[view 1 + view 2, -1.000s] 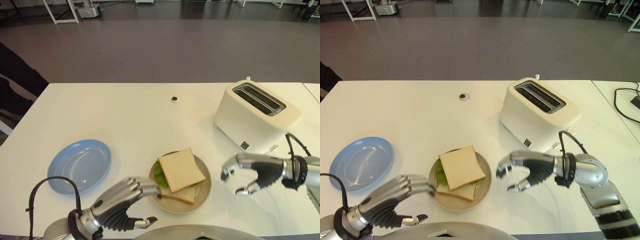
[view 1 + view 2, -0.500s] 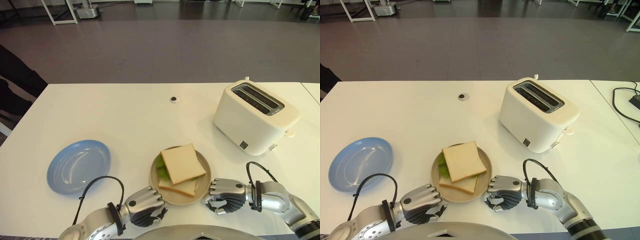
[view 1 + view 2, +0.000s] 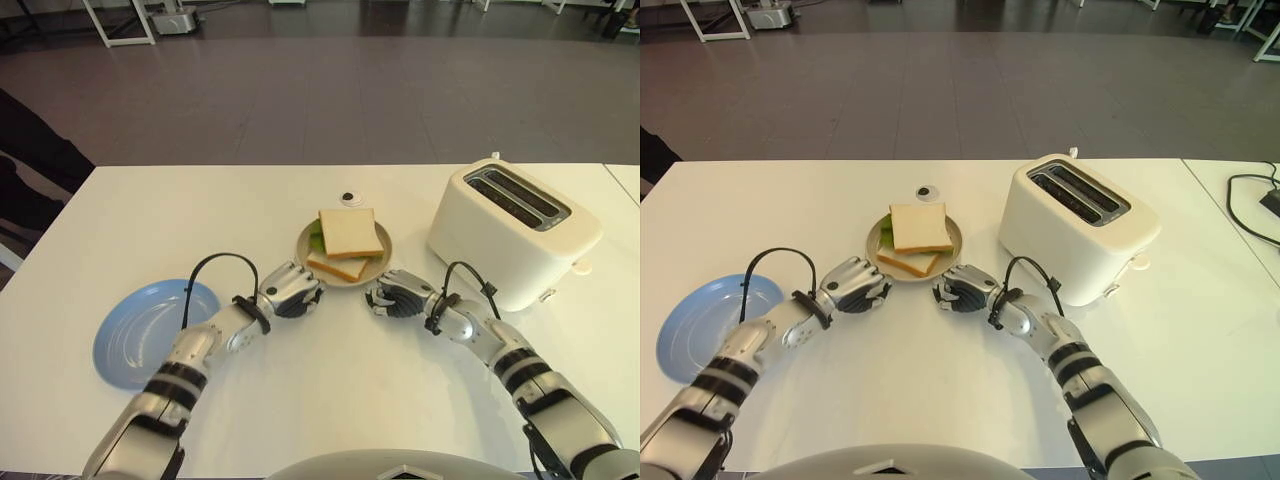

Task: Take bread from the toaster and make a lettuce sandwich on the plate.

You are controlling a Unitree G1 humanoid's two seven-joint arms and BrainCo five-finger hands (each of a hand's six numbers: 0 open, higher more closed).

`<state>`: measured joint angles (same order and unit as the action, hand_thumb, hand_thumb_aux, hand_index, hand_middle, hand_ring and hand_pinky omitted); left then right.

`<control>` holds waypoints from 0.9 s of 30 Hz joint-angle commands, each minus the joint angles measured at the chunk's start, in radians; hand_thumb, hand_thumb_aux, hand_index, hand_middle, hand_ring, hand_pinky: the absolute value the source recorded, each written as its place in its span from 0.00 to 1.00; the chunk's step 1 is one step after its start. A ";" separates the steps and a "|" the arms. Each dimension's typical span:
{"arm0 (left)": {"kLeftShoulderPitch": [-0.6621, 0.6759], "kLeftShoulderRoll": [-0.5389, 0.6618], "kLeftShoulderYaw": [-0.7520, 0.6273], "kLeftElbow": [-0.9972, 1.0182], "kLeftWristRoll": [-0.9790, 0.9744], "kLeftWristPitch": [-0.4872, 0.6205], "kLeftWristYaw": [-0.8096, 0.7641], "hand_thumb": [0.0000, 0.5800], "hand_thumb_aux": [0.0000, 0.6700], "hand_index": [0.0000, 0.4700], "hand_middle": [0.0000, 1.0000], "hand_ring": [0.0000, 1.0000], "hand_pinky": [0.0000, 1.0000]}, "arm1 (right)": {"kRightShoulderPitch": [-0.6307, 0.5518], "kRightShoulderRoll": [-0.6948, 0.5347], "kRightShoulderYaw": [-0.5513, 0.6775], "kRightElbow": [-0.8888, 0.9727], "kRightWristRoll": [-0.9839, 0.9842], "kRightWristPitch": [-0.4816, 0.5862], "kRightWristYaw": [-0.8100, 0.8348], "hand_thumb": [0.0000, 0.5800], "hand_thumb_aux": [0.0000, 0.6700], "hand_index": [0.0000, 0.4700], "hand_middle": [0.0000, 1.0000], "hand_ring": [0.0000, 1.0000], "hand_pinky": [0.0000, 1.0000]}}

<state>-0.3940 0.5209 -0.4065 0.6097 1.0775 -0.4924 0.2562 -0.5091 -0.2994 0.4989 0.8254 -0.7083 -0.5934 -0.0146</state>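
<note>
A tan plate (image 3: 377, 262) stands at the middle of the white table, just before a small black disc (image 3: 348, 197). On it lies a sandwich: a top slice of bread (image 3: 349, 231), a green lettuce leaf (image 3: 316, 238) peeking out at the left, and a bottom slice (image 3: 335, 266). My left hand (image 3: 290, 292) rests on the table at the plate's near-left rim, fingers curled into a fist. At the near-right rim lies my right hand (image 3: 395, 295), curled the same way. Neither hand holds anything. The white toaster (image 3: 512, 230) stands at the right, its slots showing no bread.
A blue plate (image 3: 150, 330) lies bare at the near left of the table. A cable runs on a second table at the far right (image 3: 1250, 215). Open tabletop lies in front of both hands.
Both hands curled into fists beside the plate, then stretched forward. The plate with the sandwich slid from the table's near edge to its middle.
</note>
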 commanded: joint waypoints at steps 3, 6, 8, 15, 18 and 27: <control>-0.091 -0.033 -0.120 0.303 0.024 0.036 0.083 1.00 1.00 1.00 1.00 1.00 1.00 | -0.120 0.062 0.082 0.283 -0.072 0.068 -0.112 1.00 1.00 1.00 1.00 1.00 1.00; -0.065 0.009 -0.119 0.202 -0.017 0.026 0.097 1.00 0.93 0.93 1.00 1.00 1.00 | -0.125 0.040 0.072 0.278 -0.043 0.013 -0.160 1.00 1.00 1.00 0.98 0.98 0.98; -0.015 0.048 -0.096 0.072 -0.060 0.029 0.060 0.88 0.65 0.65 1.00 1.00 1.00 | -0.110 0.015 0.053 0.231 -0.015 -0.033 -0.165 1.00 1.00 1.00 0.97 0.97 0.97; 0.471 0.136 0.095 -0.751 -0.342 0.134 -0.181 0.00 0.00 0.00 0.76 0.76 0.76 | 0.185 -0.194 -0.061 -0.280 0.248 -0.231 0.023 0.83 0.59 0.59 0.82 0.82 0.82; 0.614 0.039 0.089 -0.908 -0.491 0.142 -0.191 0.00 0.00 0.00 0.21 0.21 0.21 | 0.349 -0.261 -0.061 -0.490 0.413 -0.267 0.121 0.00 0.00 0.00 0.40 0.40 0.40; 0.636 -0.221 0.144 -0.752 -1.120 -0.021 -0.299 0.00 0.00 0.00 0.00 0.00 0.00 | 0.451 -0.106 -0.149 -0.553 1.020 -0.001 0.420 0.00 0.00 0.00 0.00 0.00 0.00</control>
<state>0.2366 0.3188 -0.2942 -0.1474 0.0401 -0.5040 -0.0161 -0.0498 -0.4270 0.3998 0.2800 0.2219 -0.6735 0.3706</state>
